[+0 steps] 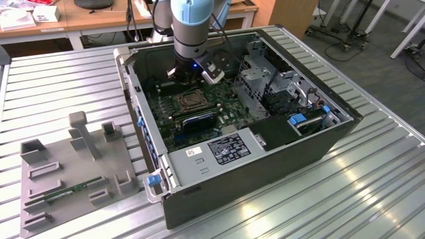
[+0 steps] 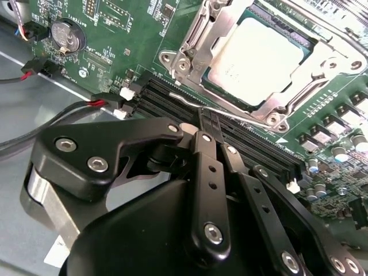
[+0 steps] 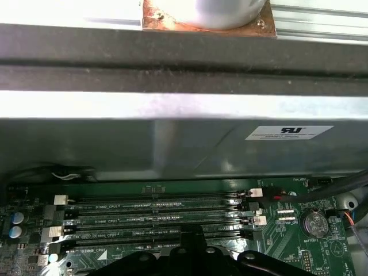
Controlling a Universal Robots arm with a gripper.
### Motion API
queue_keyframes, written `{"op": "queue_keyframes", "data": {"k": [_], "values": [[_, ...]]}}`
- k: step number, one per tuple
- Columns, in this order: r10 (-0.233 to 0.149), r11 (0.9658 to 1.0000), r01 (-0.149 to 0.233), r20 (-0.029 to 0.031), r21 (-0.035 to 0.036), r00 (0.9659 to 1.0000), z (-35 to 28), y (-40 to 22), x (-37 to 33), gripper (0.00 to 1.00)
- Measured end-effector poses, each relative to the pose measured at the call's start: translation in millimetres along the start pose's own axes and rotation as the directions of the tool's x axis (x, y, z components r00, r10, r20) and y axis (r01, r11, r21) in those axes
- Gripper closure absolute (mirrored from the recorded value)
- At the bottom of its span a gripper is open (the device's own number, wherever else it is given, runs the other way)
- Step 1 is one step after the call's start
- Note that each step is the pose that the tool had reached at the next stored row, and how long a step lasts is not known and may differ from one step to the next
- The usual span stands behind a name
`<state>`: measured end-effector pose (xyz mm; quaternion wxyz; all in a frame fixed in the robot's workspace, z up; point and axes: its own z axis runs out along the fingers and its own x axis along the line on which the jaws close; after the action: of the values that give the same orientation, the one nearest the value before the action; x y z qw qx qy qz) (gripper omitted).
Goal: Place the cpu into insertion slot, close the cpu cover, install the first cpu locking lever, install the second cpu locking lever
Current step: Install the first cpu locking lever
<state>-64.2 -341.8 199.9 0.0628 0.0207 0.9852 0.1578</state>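
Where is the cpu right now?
In the second wrist view, the cpu lies flat inside the cover, on the green board next to the black memory slots.

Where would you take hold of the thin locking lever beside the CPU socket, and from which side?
Probably at the exposed end of the locking lever, from above. It is a thin wire lying low between the insertion slot and the memory slots, so the claw should straddle it crosswise; a sideways approach would meet the slots.

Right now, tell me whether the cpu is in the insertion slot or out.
In: the cpu lies flat inside the insertion slot, its silvery rim all round.
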Motion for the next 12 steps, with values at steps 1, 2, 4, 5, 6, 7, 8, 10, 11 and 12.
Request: {"op": "queue_keyframes", "data": {"k": [1, 2, 4, 5, 6, 7, 8, 10, 11, 12], "values": [[0.0, 1.0, 0.0, 0.0, 0.0002, 1.0, 0.4, -0.1, -0.1, 0.89], [0.0, 1.0, 0.0, 0.0, 0.0004, 1.0, 0.8, -0.3, -0.2, 0.89], [0.0, 1.0, 0.0, 0.0, 0.0006, 1.0, 1.9, -0.6, -0.3, 0.89], [0.0, 1.0, 0.0, 0.0, 0.0007, 1.0, 2.5, -0.8, -0.2, 0.89], [0.0, 1.0, 0.0, 0.0, 0.0008, 1.0, 3.1, -1.0, -0.2, 0.89], [0.0, 1.0, 0.0, 0.0, 0.0009, 1.0, 3.7, -1.2, -0.2, 0.89], [0.0, 1.0, 0.0, 0.0, 0.0009, 1.0, 4.3, -1.4, -0.2, 0.89], [0.0, 1.0, 0.0, 0.0, 0.0012, 1.0, 5.3, -1.8, -0.2, 0.89], [0.0, 1.0, 0.0, 0.0, 0.0012, 1.0, 5.7, -2.0, -0.2, 0.89], [0.0, 1.0, 0.0, 0.0, 0.0013, 1.0, 6.2, -2.1, -0.2, 0.89]]}}
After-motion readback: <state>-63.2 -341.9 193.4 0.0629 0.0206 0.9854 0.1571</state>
